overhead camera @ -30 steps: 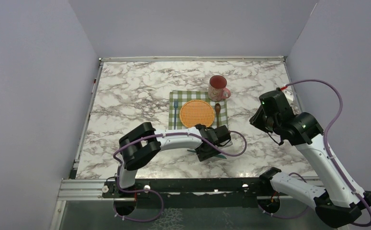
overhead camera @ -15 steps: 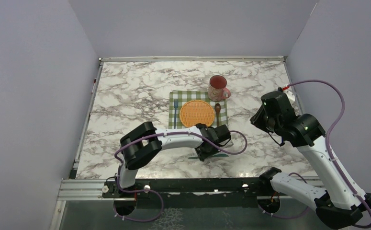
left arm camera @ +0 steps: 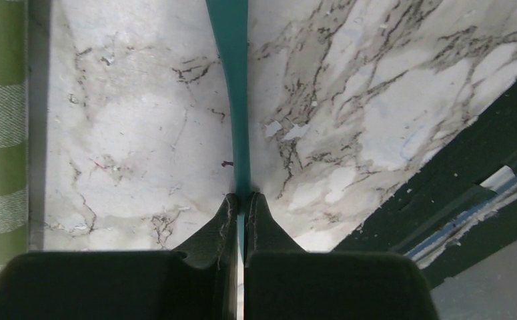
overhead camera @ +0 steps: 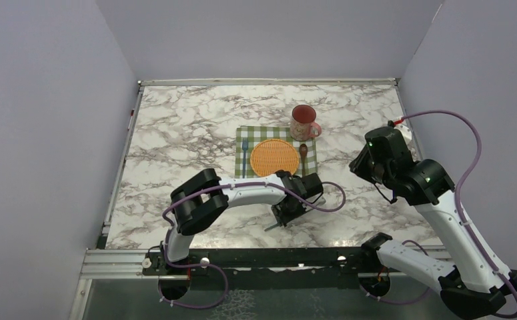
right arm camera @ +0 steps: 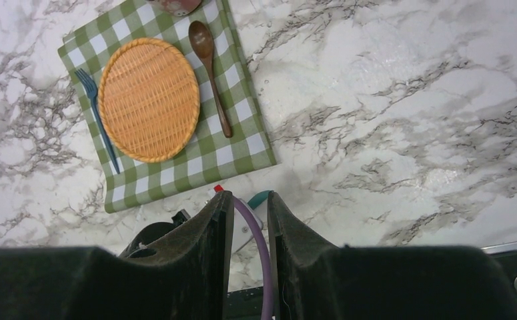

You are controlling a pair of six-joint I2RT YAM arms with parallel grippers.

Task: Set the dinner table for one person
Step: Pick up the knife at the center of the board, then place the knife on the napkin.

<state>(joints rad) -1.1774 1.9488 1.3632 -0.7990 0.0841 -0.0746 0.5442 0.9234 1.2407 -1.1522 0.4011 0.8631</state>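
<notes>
Our left tool (left arm camera: 242, 197) pinches a thin teal utensil (left arm camera: 233, 67) over the marble worktop (left arm camera: 129, 133); our right tool (right arm camera: 249, 197) hangs slightly spread, empty.

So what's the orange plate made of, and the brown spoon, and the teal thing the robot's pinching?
The orange plate looks woven, like wicker or rattan: fine ribbed lines, matte. The brown spoon looks wooden: dark, smooth, slightly shiny. The teal handle in the left gripper is probably plastic: one even colour, smooth, though that's a guess.
</notes>
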